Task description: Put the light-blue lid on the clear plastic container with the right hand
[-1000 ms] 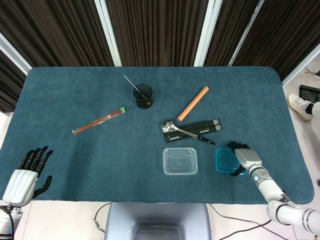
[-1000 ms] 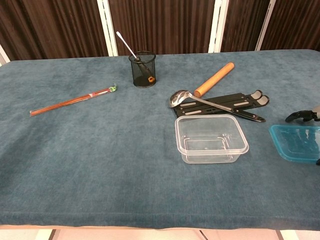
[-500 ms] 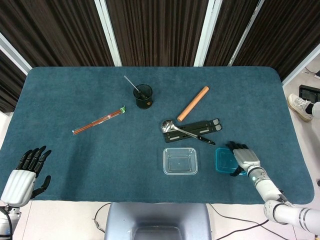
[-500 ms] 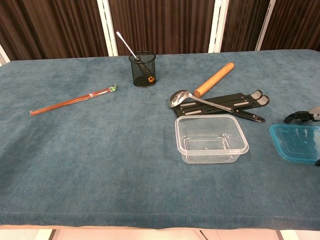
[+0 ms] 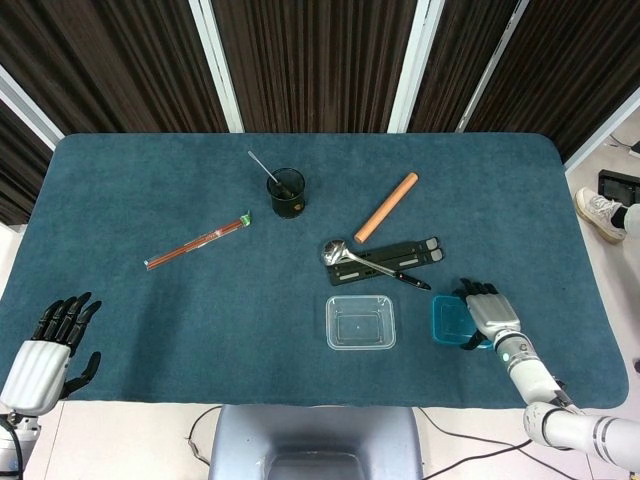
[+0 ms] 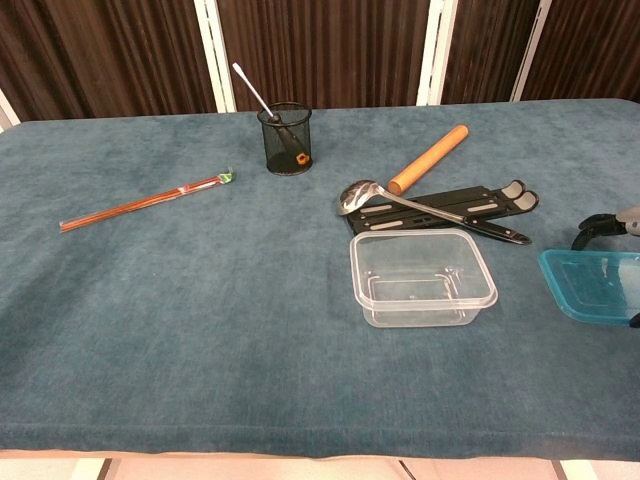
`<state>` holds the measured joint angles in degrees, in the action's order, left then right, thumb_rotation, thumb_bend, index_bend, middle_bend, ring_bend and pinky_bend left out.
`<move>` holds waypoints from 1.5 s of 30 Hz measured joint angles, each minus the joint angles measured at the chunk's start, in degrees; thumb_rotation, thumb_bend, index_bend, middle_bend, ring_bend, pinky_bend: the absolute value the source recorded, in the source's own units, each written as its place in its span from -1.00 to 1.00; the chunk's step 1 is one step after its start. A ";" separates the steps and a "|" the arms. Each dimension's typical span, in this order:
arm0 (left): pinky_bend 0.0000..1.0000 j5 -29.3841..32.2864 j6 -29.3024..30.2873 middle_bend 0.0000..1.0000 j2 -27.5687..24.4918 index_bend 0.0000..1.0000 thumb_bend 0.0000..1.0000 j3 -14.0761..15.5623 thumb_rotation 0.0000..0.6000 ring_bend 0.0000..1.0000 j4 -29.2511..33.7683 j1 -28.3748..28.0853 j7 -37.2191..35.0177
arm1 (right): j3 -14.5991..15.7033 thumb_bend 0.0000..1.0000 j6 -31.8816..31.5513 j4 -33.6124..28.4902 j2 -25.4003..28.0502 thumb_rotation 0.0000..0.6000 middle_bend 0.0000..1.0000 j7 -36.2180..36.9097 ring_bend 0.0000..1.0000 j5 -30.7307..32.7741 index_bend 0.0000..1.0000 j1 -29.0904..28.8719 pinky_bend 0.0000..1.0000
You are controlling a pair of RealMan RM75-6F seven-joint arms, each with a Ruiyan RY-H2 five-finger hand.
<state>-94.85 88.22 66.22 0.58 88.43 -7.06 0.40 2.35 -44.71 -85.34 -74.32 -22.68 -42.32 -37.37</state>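
Observation:
The light-blue lid (image 5: 449, 320) (image 6: 592, 283) lies flat on the blue cloth, just right of the clear plastic container (image 5: 360, 322) (image 6: 422, 275), which stands open and empty. My right hand (image 5: 488, 315) covers the lid's right part. Its fingers (image 6: 596, 222) arch over the lid's far edge, and the thumb sits at the near edge. The lid is not lifted. My left hand (image 5: 48, 345) hangs off the table's near-left corner with its fingers spread, holding nothing.
A black flat stand (image 5: 395, 259) with a metal ladle (image 5: 345, 254) across it lies just beyond the container. Further back are an orange rod (image 5: 386, 207), a mesh cup (image 5: 287, 192) and a red stick (image 5: 197, 240).
My right hand has stayed in place over the lid, and its fingers have closed a little at the far edge. The lid has stayed in place. My left hand has stayed in place.

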 measured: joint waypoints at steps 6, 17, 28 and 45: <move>-0.83 0.05 -0.04 -1.00 -0.10 -1.00 -0.12 0.02 1.00 -1.00 0.13 0.03 -0.09 | 0.14 -0.78 0.49 0.03 -0.18 1.00 -0.80 -0.29 -1.00 0.96 -0.30 -0.28 -0.92; -0.83 0.21 -0.18 -1.00 -0.13 -1.00 -0.12 -0.04 1.00 -1.00 0.24 0.00 -0.19 | -0.08 -0.78 1.41 0.64 -0.40 1.00 -0.51 0.87 -0.62 0.95 -0.27 -0.29 -0.73; -0.83 0.32 -0.18 -1.00 -0.25 -1.00 -0.12 -0.08 1.00 -1.00 0.28 0.04 -0.38 | 0.10 -0.78 -0.03 0.15 -0.36 1.00 0.20 0.30 0.15 0.72 0.35 -0.21 -0.51; -0.83 0.43 -0.22 -1.00 -0.23 -1.00 -0.12 -0.18 1.00 -1.00 0.35 0.02 -0.30 | -1.57 -0.75 -3.98 -1.33 0.51 1.00 0.57 2.97 0.43 -3.52 0.83 1.94 -0.27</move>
<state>-94.42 88.00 65.99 0.40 88.77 -7.04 0.10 0.78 -48.69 -86.67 -73.81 -19.71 -45.83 -35.43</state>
